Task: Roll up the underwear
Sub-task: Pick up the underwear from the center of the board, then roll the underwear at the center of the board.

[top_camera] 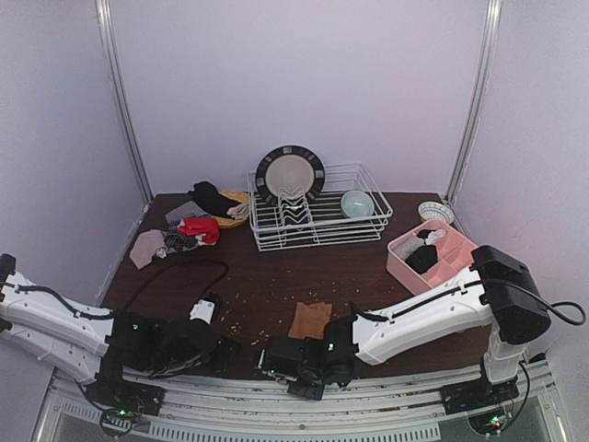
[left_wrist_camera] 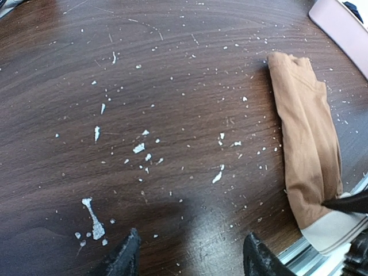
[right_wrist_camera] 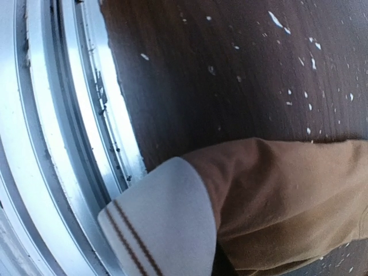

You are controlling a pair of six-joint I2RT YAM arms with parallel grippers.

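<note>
A brown underwear (top_camera: 310, 319) with a pale striped waistband (right_wrist_camera: 161, 224) lies folded lengthwise near the table's front edge. It runs down the right side of the left wrist view (left_wrist_camera: 307, 149). My right gripper (top_camera: 279, 355) is at its near end. There the waistband curls up off the table and covers the fingers, and only a dark sliver shows under the cloth, so the gripper (right_wrist_camera: 221, 263) looks shut on that end. My left gripper (left_wrist_camera: 192, 259) stands open over bare wood to the cloth's left, holding nothing. More underwear (top_camera: 189, 228) is piled at the back left.
A white wire dish rack (top_camera: 317, 219) with a plate (top_camera: 290, 172) and a bowl (top_camera: 357, 203) stands at the back. A pink compartment tray (top_camera: 419, 267) sits at the right, a small bowl (top_camera: 434, 212) behind it. The metal rail (right_wrist_camera: 69, 144) edges the table front. White flecks dot the wood.
</note>
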